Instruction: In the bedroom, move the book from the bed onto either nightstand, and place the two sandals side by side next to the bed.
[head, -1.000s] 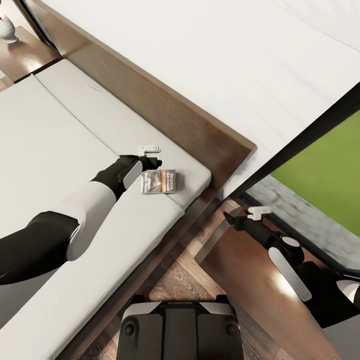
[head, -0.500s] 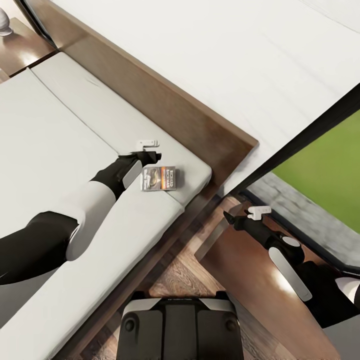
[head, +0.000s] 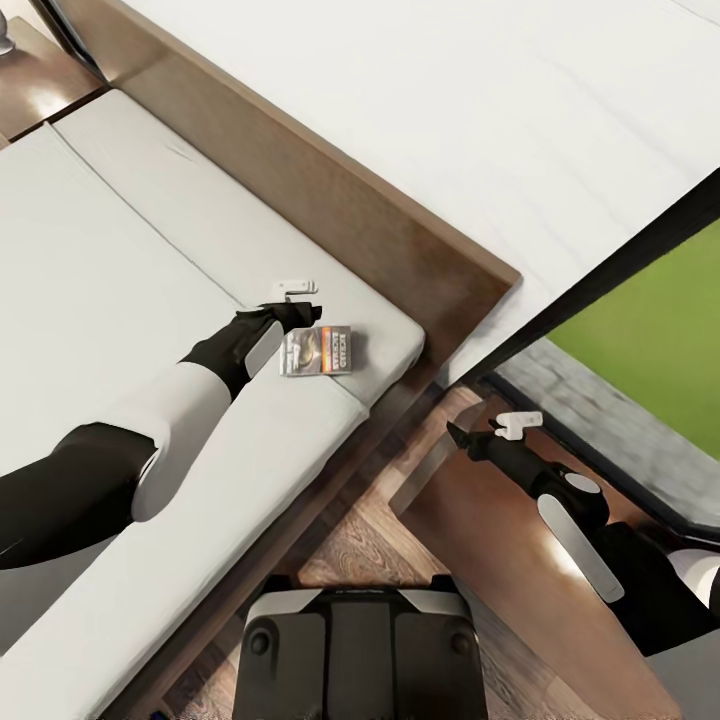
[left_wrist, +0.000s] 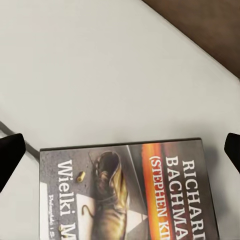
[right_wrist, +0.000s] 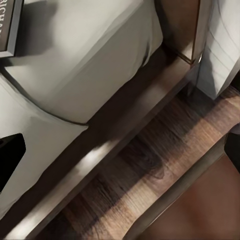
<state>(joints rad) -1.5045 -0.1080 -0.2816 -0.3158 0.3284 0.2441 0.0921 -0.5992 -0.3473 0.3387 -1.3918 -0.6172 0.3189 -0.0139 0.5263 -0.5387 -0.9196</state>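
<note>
Jaws of left gripper (head: 304, 312) spread above one book (head: 318, 352) on bed (head: 120, 280).

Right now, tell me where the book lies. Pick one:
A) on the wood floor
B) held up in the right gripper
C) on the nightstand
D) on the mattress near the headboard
D: the book lies flat on the pale mattress, with the open left gripper at it.

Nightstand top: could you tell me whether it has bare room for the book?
Its top looks bare between the bed and the window, apart from the right gripper above it. The book lies beside the left gripper.
</note>
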